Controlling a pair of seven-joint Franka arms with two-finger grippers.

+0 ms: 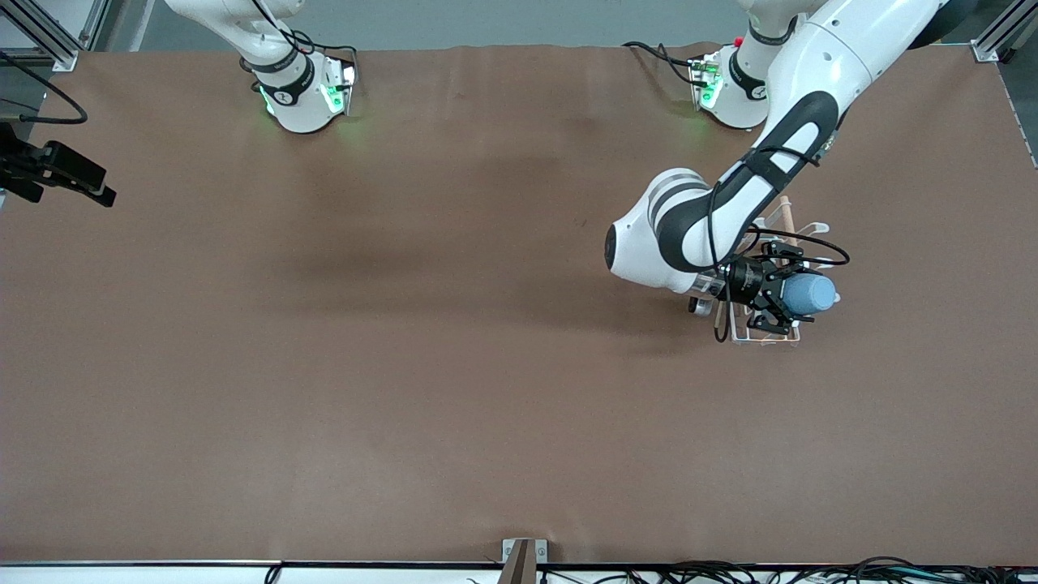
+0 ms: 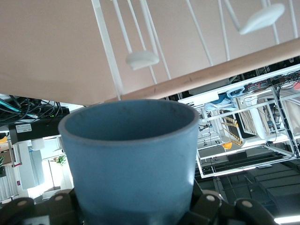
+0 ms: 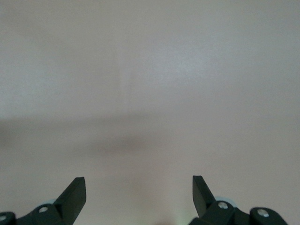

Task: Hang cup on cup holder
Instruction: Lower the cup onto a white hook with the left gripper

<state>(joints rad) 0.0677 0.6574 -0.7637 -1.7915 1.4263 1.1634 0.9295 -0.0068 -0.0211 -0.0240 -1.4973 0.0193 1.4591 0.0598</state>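
Left gripper [image 1: 780,302]: clamped on the cup [image 1: 807,294], over the cup holder [image 1: 803,235].
Right gripper [image 3: 139,194]: waits, fingers wide apart, empty.
Cup rim: facing down, toward the table.

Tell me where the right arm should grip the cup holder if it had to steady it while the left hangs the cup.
Probably the wooden dowel at its end nearest the bases: it tops the cup holder, and that end pokes clear of the left gripper, which is shut on the cup over the rack. Come from above; the pegs are thin and angled. The open right gripper waits.
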